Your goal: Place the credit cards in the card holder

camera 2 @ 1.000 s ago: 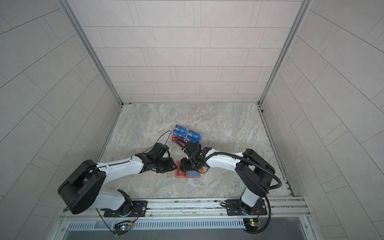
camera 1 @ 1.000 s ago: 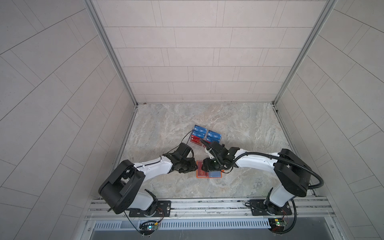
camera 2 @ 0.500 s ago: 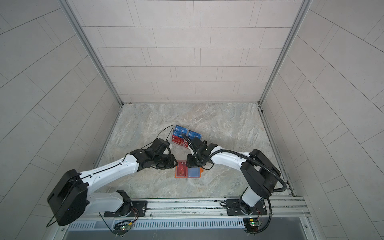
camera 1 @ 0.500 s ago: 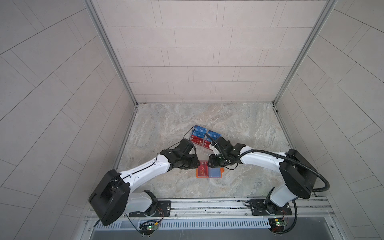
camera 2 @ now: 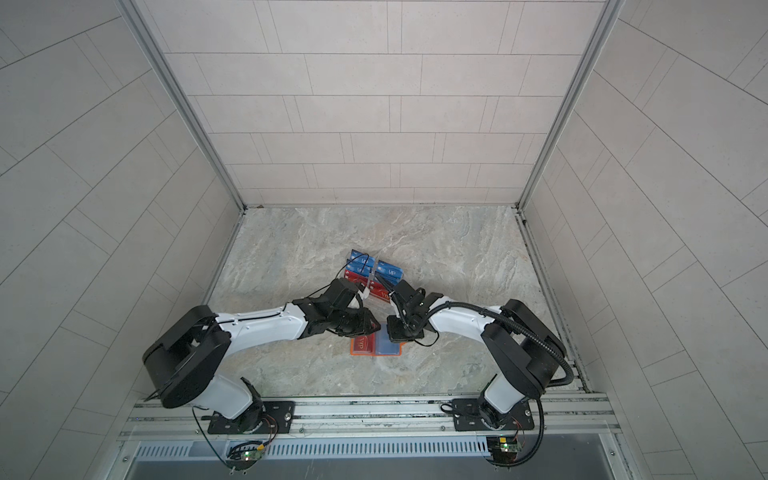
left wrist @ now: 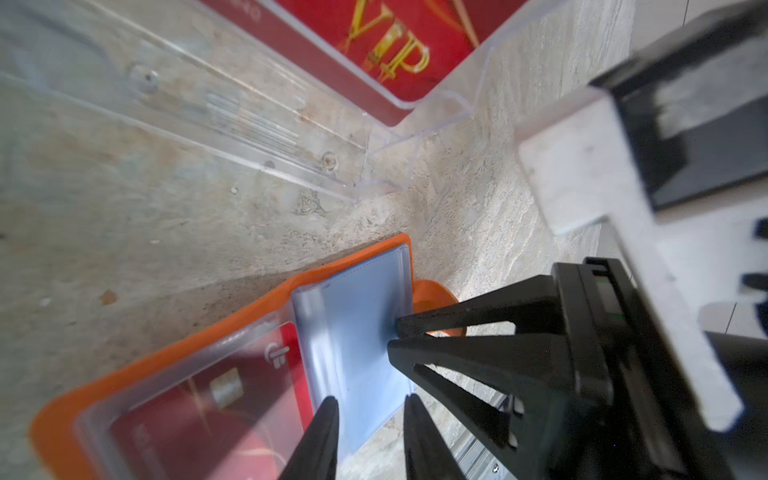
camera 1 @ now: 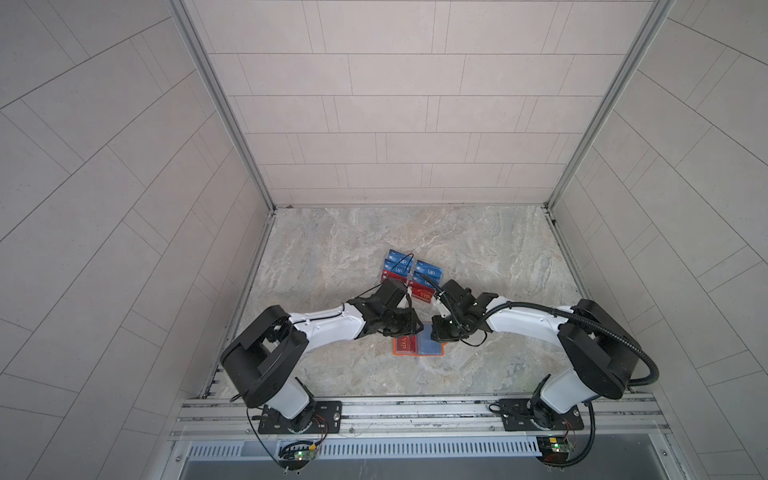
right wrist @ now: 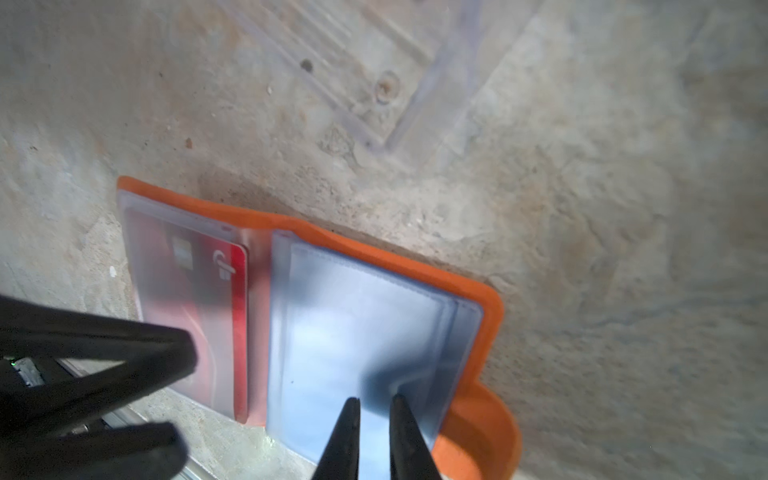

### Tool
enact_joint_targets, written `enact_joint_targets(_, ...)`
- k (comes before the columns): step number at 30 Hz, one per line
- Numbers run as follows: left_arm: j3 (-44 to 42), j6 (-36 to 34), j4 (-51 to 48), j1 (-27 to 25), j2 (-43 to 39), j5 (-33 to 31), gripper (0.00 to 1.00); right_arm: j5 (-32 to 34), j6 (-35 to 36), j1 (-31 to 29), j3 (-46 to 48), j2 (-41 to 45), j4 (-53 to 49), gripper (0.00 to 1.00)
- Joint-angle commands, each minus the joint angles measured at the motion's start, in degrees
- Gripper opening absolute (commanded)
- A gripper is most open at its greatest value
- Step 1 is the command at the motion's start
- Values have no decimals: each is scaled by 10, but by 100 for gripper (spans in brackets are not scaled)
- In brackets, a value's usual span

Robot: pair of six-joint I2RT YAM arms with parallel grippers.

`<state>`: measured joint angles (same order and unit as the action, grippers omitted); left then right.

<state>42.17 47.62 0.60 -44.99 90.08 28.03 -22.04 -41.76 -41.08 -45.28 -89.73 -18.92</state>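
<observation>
The card holder (camera 1: 417, 348) lies on the table (camera 1: 490, 249), racks (camera 1: 420, 301) (holding credit cards (camera 1: 429, 272)) just behind it.

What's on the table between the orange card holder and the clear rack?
Nothing: only bare tabletop separates the card holder from the rack, as the left wrist view shows.

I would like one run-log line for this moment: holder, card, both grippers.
card holder: open on table | red card: sleeved | left gripper: open, over blue page | right gripper: narrow gap, at blue page, grip unclear
</observation>
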Motion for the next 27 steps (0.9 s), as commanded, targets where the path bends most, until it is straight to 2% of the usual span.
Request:
enact_joint_targets(1,2,3,40,-4,16,25,32,16,2,3,15,6,-4,16)
enact_joint_targets(27,-8,8,31,-5,60,24,35,23,4,6,11,-4,-15,15)
